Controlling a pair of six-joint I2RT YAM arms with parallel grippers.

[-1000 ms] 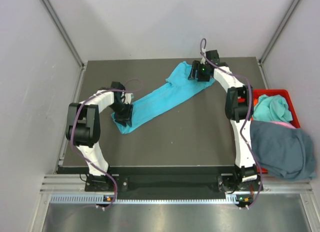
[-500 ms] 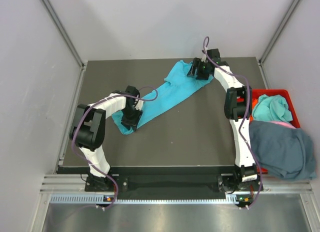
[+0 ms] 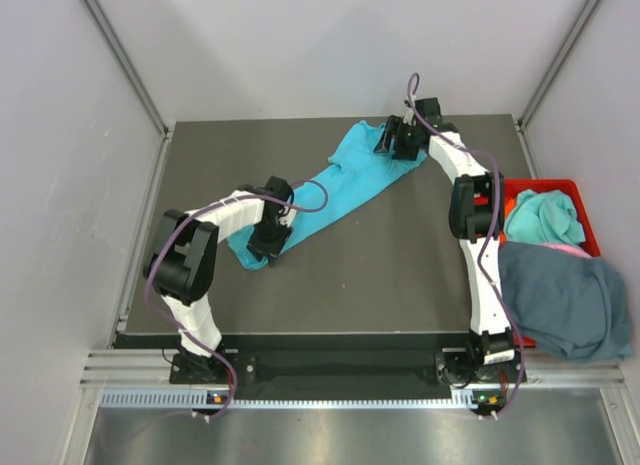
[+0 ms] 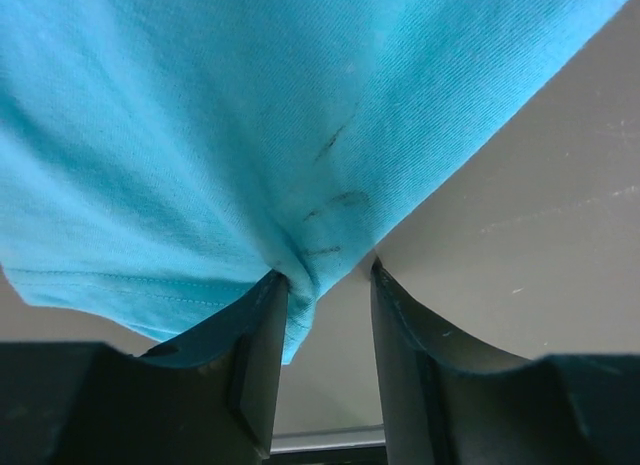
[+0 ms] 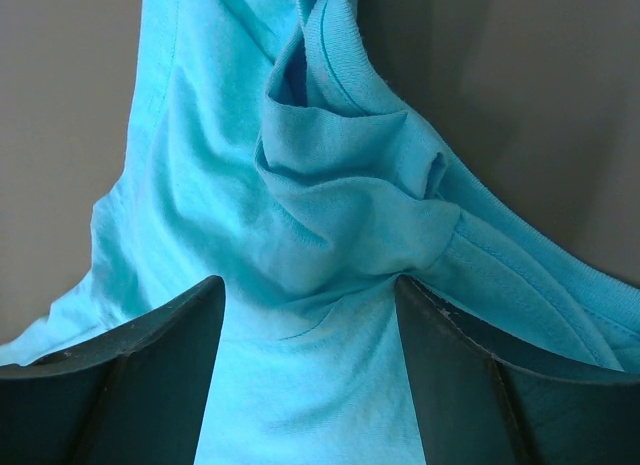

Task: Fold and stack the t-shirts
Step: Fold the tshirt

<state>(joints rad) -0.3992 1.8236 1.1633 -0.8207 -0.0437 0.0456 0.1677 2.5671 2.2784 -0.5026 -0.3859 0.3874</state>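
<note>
Grey table [image 3: 400, 275], arms outstretched over turquoise shirt [image 3: 345, 180]

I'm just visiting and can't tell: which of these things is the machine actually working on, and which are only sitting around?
Part of the job:
- bright turquoise cloth t-shirt

Just there:
- slate blue-grey t-shirt
- teal-green t-shirt
- red plastic bin
- dark grey table

Evenly lit from above, bright and diffuse, with only soft shadows beneath the arms on the dark tabletop [image 3: 350, 275]. Sharp overhead. Sharp cloth weave in wrist views; black tool fingers [image 4: 262, 360] slightly soft along the bottom.
</note>
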